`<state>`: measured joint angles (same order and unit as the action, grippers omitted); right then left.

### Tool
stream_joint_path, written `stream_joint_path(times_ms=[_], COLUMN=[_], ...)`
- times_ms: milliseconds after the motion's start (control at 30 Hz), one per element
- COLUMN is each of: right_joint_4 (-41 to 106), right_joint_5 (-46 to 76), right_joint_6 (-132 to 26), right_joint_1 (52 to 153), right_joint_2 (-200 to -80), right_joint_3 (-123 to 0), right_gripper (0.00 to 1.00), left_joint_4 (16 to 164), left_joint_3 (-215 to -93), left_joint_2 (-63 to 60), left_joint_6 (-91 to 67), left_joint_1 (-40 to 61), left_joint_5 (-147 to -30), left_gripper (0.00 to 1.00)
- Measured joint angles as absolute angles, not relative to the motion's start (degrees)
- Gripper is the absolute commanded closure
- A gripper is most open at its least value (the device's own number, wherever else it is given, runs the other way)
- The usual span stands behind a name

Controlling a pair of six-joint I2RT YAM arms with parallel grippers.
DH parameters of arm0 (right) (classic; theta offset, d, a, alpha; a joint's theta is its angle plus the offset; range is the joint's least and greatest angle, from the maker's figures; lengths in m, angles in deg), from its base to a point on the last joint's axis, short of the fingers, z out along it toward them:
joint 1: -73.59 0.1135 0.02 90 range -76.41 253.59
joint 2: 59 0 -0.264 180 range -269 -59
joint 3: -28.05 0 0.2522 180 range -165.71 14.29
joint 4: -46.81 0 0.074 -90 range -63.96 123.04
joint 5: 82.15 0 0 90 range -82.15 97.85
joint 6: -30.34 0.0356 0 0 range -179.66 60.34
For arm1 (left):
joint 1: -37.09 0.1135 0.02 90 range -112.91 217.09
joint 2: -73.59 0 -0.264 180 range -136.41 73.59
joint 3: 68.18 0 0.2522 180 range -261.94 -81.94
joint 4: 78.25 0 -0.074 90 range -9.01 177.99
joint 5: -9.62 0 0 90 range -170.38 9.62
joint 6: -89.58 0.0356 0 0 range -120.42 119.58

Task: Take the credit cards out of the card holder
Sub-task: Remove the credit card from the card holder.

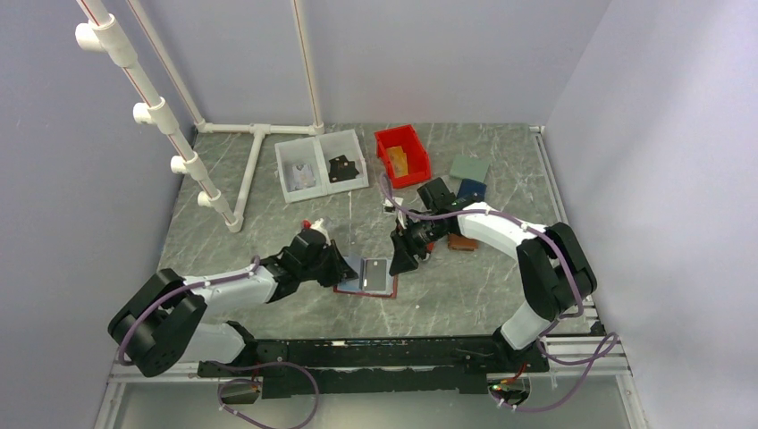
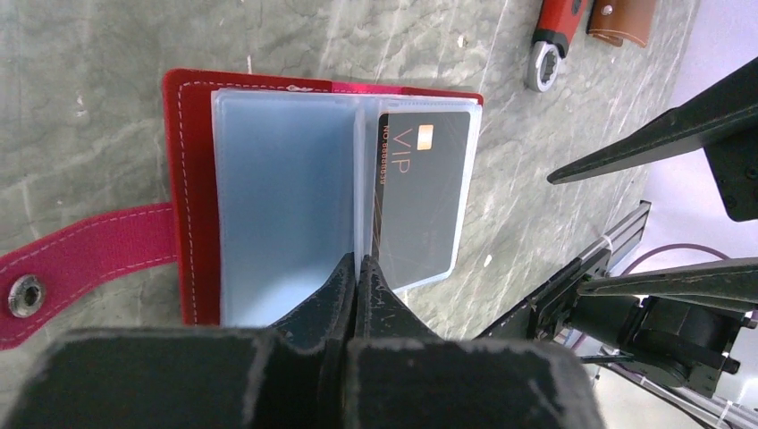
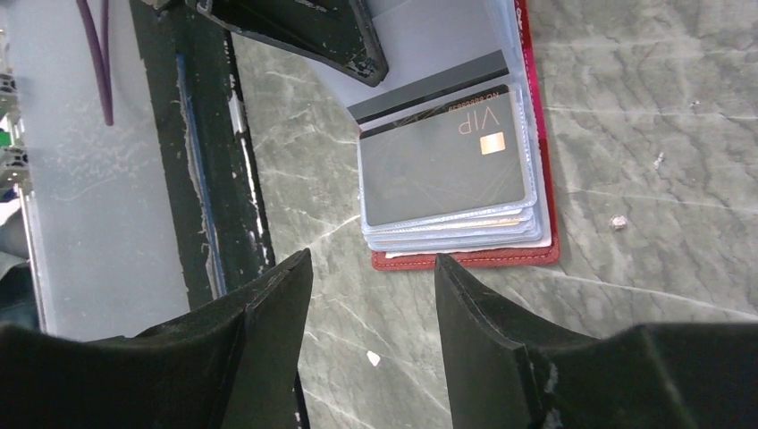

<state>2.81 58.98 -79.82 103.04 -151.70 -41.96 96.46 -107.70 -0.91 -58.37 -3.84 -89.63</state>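
- Dead centre of the counter (image 1: 447, 299), between the two arms: the red card holder (image 1: 362, 286), spread flat, pale blue-grey sleeves facing up.
- Out to one side, through the left wrist camera, its red strap tab (image 2: 89, 255), with a metal snap at the end.
- Tucked in the top sleeve on the half away from that tab: a dark credit card (image 2: 420, 197), VIP in orange lettering, small chip beside it.
- From the right wrist, a second card edge (image 3: 429, 85) with a black stripe, poking out past that sleeve toward the left arm's side, with more clear sleeves stacked underneath.
- Now the left end effector (image 2: 357, 268): clamped right down, fingertips pressed together at the near edge of the sleeves, right by the fold and the corner of the VIP card. Can't tell whether a sleeve leaf is nipped between them.
- Over to the right end effector (image 3: 374, 268): jaws partly spread, nothing between them, hovering above bare counter just beside the card holder's short end on the card side, not touching.
- Further back: a red bin (image 1: 407, 141) with something tan inside, and a white two-compartment tray (image 1: 320, 143).
- Near the right arm: a brown wallet (image 1: 462, 241), a blue wallet (image 1: 472, 189) and a grey-green square (image 1: 468, 167).
- Up at the top of the left wrist view: a red-handled tool (image 2: 547, 40) with a ring end, flat on the counter.
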Motion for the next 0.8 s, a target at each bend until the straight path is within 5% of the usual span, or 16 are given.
stream_joint_path(times_ms=[800], right_joint_4=[13.4], right_joint_5=[76.1], right_joint_6=[-62.8], right_joint_1=[103.0], right_joint_2=[-156.8], right_joint_3=[-41.9], right_gripper=[0.44], left_joint_4=[124.7], left_joint_3=[-95.8], left_joint_2=[7.8], left_joint_6=[-58.7], left_joint_1=[-2.2], left_joint_5=[-96.3], left_gripper=[1.00])
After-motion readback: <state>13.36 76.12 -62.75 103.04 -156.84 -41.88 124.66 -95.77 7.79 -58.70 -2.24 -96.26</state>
